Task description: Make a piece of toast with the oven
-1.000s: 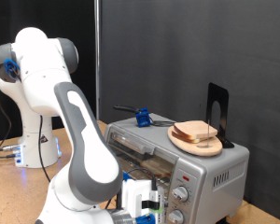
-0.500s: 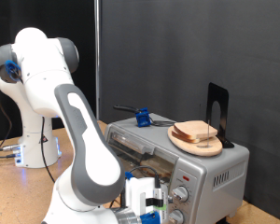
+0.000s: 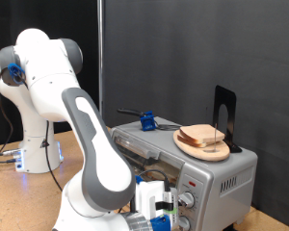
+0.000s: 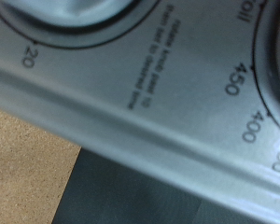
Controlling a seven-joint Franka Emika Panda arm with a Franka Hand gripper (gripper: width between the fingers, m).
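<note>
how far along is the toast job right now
Done: nothing clearly; slices of pale tan bread sit on the round wooden plate atop the silver-grey toaster oven. In hand: the gripper is at the oven's front by the round knobs; the wrist view shows dial numbers close up. Left: no bread is visible in the oven.

The white arm rises from its base at the exterior view's left, bends over the upper left, and slopes down to the bottom centre. There the pincer [image 3: 169, 214] sits low; its fingers are not discernible.
</note>
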